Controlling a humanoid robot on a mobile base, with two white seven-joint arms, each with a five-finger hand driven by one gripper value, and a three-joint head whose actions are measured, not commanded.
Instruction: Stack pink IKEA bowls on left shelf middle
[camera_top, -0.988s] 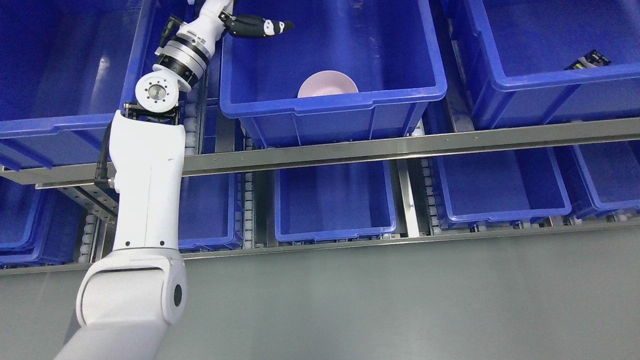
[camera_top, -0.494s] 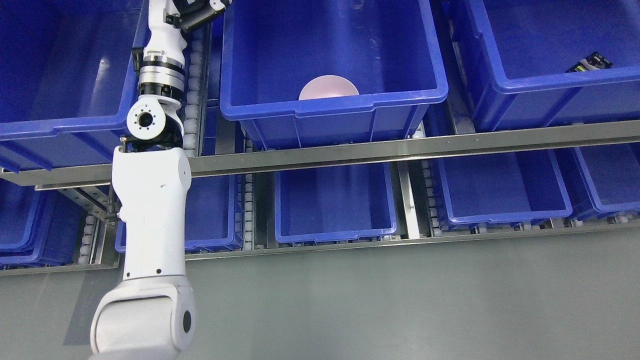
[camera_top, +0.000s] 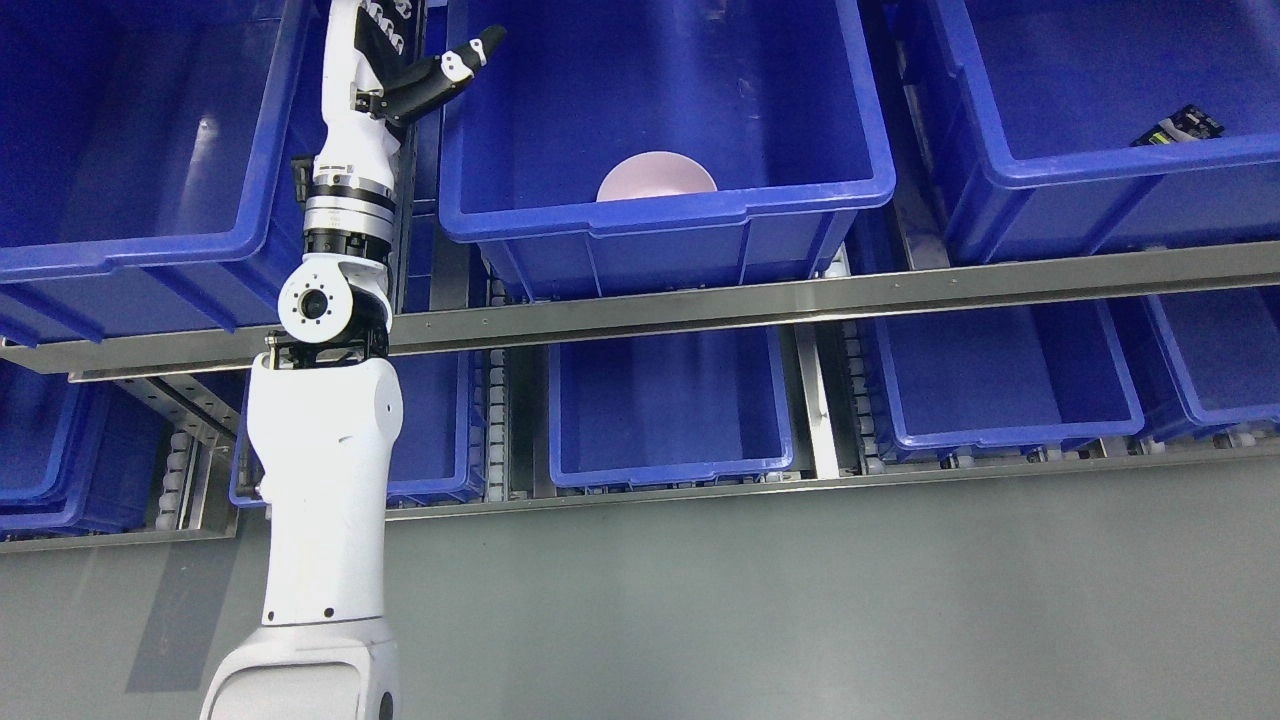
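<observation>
A pink bowl (camera_top: 655, 176) sits in the middle blue bin (camera_top: 660, 205) on the upper shelf, close behind the bin's front wall, which hides its lower half. My left arm rises from the bottom left to the top of the picture. Its hand (camera_top: 420, 70) is above the bin's left rim, partly cut off by the top edge. One black finger (camera_top: 468, 55) points up and to the right over the bin, holding nothing. The hand is well left of and above the bowl. My right arm does not show.
Large blue bins stand left (camera_top: 130, 150) and right (camera_top: 1100, 110) on the upper shelf; the right one holds a small dark packet (camera_top: 1180, 124). A steel rail (camera_top: 800, 290) runs below them. Smaller blue bins (camera_top: 670, 410) fill the lower shelf. Grey floor lies below.
The left arm has swung upright and shifted right along the bin's left edge. The hand left the bin's interior, went partly out of view, and now shows more at the rim.
</observation>
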